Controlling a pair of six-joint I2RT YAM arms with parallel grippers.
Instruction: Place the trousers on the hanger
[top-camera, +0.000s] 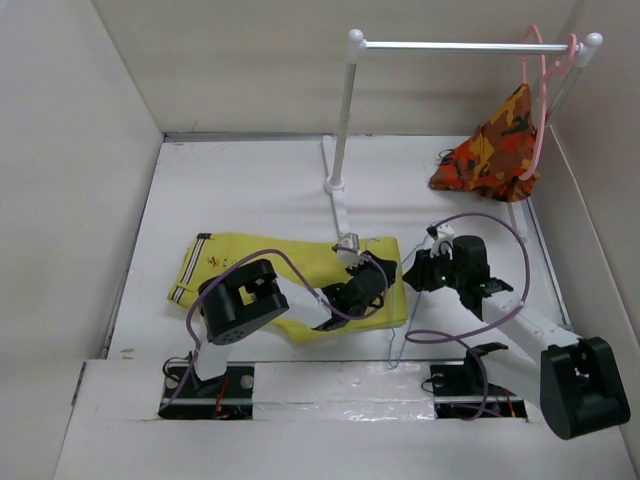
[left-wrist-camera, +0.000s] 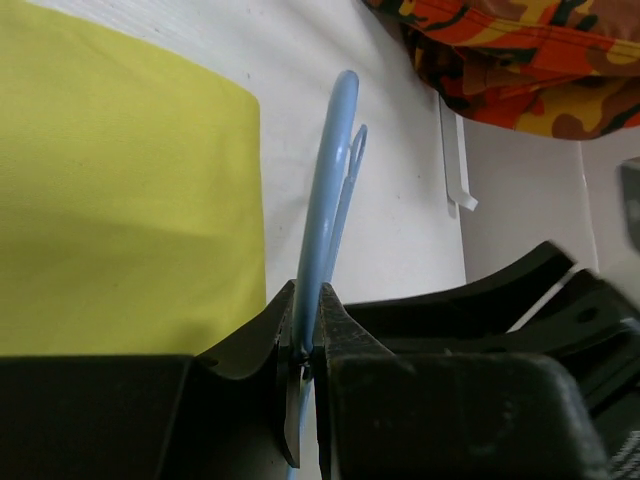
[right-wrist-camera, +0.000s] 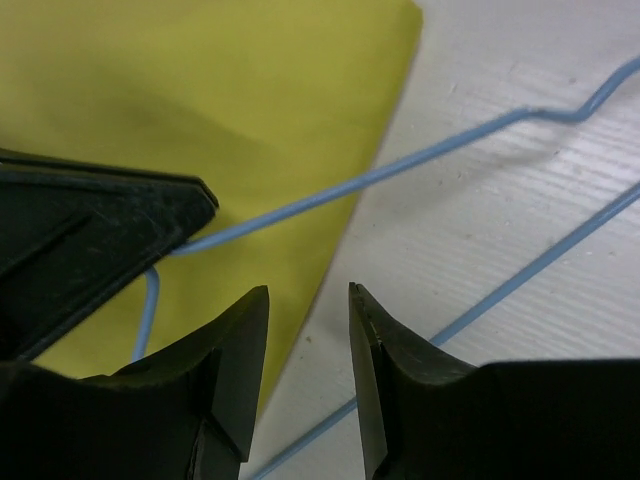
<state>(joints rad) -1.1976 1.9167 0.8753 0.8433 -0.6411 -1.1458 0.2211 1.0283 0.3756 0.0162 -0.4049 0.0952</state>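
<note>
Trousers (top-camera: 240, 262) laid flat on white surface (top-camera: 250, 190), left of centre, striped waistband turned toward left. Left claw (left-wrist-camera: 308, 300) clenched on thin blue wire of hanger (left-wrist-camera: 328, 200), at right edge of trousers. Hanger seen partly over trouser edge, partly over bare surface. Right claw (right-wrist-camera: 308, 295) released, fingers parted just beside wire, nothing gripped. Camouflage garment (top-camera: 495, 150) hung on pink hanger (top-camera: 535, 100) at rail (top-camera: 450, 45), far right.
</note>
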